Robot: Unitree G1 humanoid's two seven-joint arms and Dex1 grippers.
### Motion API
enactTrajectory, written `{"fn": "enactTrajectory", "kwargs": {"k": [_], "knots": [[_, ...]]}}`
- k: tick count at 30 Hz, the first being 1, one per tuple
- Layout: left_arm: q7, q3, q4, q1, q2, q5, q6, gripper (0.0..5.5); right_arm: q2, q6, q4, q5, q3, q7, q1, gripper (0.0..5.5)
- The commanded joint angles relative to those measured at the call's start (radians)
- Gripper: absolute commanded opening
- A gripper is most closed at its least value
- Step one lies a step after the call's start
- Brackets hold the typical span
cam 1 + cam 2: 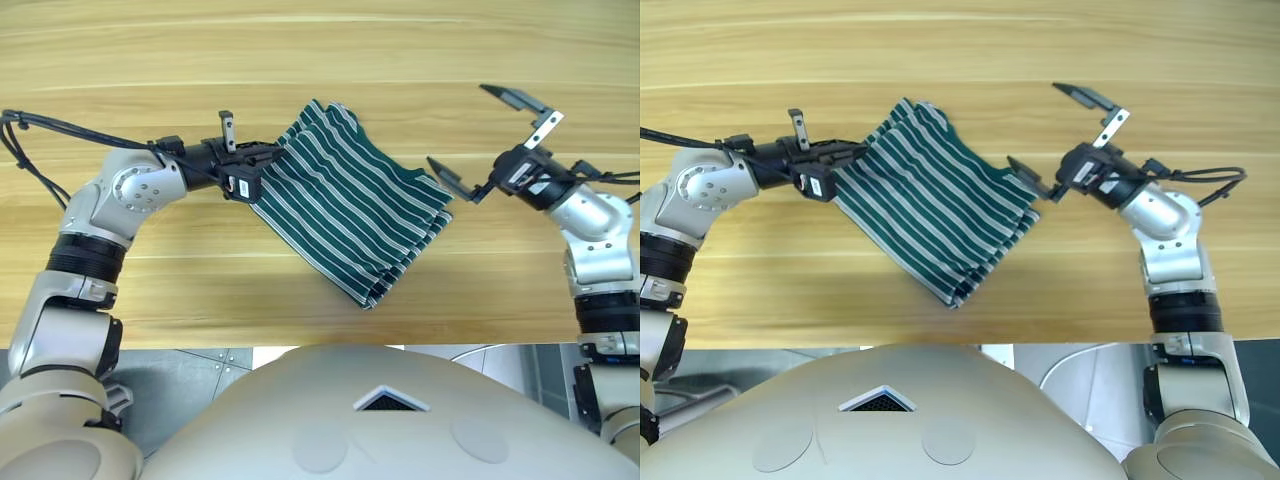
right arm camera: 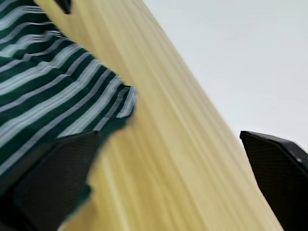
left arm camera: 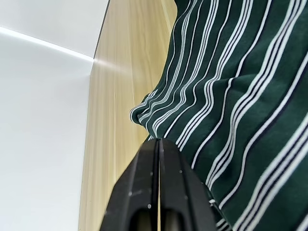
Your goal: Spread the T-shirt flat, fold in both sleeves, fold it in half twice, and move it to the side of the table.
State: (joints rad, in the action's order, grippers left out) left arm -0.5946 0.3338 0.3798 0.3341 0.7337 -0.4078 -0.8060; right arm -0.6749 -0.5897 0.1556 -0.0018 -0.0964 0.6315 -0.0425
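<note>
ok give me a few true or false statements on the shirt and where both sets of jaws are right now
1. The shirt lies spread out flat and unfolded. False: it is folded into a compact stack, with layered edges showing at its near corner.
2. The right gripper has its jaws wide open, beside the shirt's right corner. True.
3. The left gripper has its jaws closed at the shirt's left edge. True.
4. The shirt is plain red. False: it is dark green with white stripes.
5. The shirt hangs over the edge of the table. False: all of it is over the wooden top.
</note>
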Motion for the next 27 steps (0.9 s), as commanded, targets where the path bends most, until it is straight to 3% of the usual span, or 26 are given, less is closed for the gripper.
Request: {"fn": "enactTrajectory", "kwargs": {"k": [1, 14, 27], "knots": [[0.011, 0.005, 0.015, 0.002, -0.005, -0.009, -0.004, 0.03, 0.025, 0.010, 0.009, -0.038, -0.044, 0.018, -0.017, 5.40], [0.016, 0.016, 0.034, -0.006, -0.013, -0.019, -0.017, 0.03, 0.006, -0.023, 0.297, -0.247, -0.042, -0.137, -0.091, 5.40], [0.022, 0.011, 0.033, -0.013, -0.018, -0.019, -0.015, 0.03, -0.077, -0.087, 0.038, -0.027, -0.098, 0.116, 0.130, 5.40]]}}
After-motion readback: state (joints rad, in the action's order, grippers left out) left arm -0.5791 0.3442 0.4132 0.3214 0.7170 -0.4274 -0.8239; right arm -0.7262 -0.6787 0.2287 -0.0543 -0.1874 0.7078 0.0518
